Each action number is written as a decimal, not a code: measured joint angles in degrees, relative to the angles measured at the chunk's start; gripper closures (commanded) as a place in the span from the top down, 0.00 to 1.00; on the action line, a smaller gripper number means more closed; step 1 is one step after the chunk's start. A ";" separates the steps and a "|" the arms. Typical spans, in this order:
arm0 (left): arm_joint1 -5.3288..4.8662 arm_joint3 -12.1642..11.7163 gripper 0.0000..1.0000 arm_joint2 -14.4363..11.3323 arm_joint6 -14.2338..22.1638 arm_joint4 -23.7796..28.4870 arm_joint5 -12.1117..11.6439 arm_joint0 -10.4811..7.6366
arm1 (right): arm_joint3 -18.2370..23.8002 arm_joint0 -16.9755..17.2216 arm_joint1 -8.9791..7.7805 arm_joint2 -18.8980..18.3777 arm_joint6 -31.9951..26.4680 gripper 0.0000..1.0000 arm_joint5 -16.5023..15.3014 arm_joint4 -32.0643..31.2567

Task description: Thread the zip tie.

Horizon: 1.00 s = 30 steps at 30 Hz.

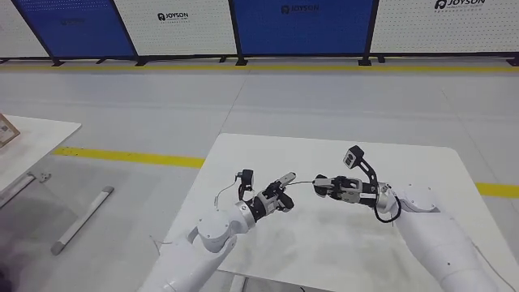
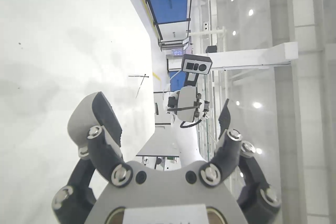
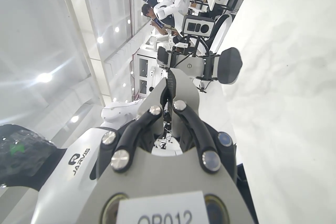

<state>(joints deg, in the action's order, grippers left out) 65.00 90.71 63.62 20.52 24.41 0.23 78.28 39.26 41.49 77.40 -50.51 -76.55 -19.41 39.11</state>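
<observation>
right claw (image 3: 168,88) clenched on thin black zip tie (image 3: 171,76); left claw (image 2: 165,109) released, above smooth white table (image 1: 324,243).

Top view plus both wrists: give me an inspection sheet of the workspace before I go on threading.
Surface: white table, with small dark specks.
Job's things: zip tie, a thin black strand above the table, running from the right gripper toward the left gripper.
Clutter: thin dark lines on the table; cannot tell what.
Grippers: left open; right shut on the zip tie.
Cables: black cable looped at the right wrist.
Surroundings: blue and white panels, yellow floor line, second table.
</observation>
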 measured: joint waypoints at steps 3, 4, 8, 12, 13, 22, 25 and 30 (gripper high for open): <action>0.00 0.00 1.00 0.00 0.00 0.00 0.00 0.00 | 0.00 0.00 0.00 0.00 0.00 0.00 0.00 0.00; 0.02 0.07 1.00 -0.05 -0.06 0.01 -0.07 0.03 | 0.00 0.00 0.00 0.00 0.00 0.00 0.00 0.00; 0.70 1.32 1.00 -1.08 -3.38 2.52 -3.80 0.54 | 0.00 0.00 0.00 0.00 0.00 0.00 0.00 0.00; 1.42 1.33 1.00 -1.64 -6.79 5.70 -7.81 0.24 | 0.00 0.00 0.00 0.00 0.00 0.00 0.00 0.00; 1.45 1.26 1.00 -1.72 -6.91 5.78 -7.94 0.18 | 0.00 0.00 0.00 0.00 0.00 0.00 0.00 0.00; 1.44 1.22 1.00 -1.76 -6.83 5.64 -7.75 0.18 | 0.00 0.00 0.00 0.00 0.00 0.00 0.00 0.00; 1.52 0.89 1.00 -2.17 -6.45 5.02 -6.85 -0.07 | 0.00 0.00 0.00 0.00 0.00 0.00 0.00 0.00; 1.69 0.43 1.00 -2.48 -5.06 5.35 -9.26 0.17 | 0.00 0.00 0.00 0.00 0.00 0.00 0.00 0.00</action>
<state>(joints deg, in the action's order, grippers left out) 66.69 91.14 61.14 15.46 29.76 -9.02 78.45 39.26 41.49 77.40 -50.51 -76.55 -19.41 39.10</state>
